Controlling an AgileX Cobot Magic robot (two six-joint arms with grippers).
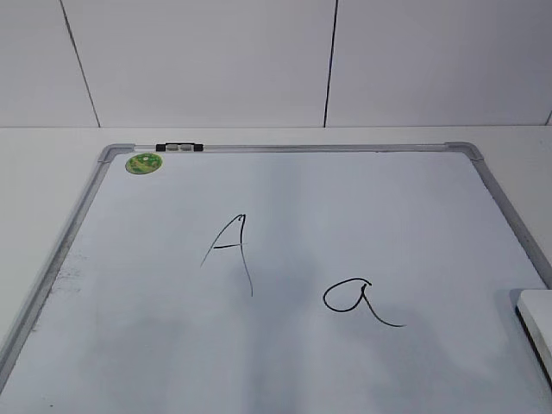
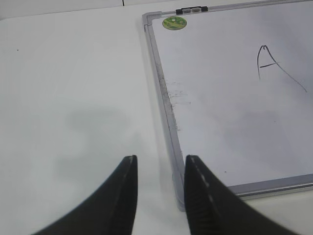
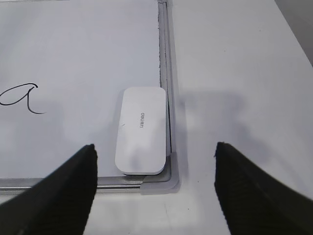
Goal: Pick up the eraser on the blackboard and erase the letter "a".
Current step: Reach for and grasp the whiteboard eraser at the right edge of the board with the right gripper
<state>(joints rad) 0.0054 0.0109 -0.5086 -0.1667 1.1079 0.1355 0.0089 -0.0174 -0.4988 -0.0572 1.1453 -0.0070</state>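
Note:
The white eraser [image 3: 142, 131] lies flat in the board's near right corner, against the frame; its edge shows in the exterior view [image 1: 536, 326]. The blackboard [image 1: 293, 153] is a white dry-erase board with a grey frame, also in the left wrist view [image 2: 168, 112] and the right wrist view [image 3: 88, 58]. The small letter "a" [image 1: 358, 300] sits right of centre, also in the right wrist view [image 3: 22, 96]. My right gripper [image 3: 155, 152] is open wide, above and just in front of the eraser. My left gripper [image 2: 160, 164] is open and empty over the board's near left corner.
A taller capital "A" [image 1: 231, 250] is drawn left of the small "a". A round green sticker [image 1: 144, 163] and a black-and-grey clip [image 1: 179, 147] sit at the board's far left corner. White table surrounds the board; a white wall rises behind.

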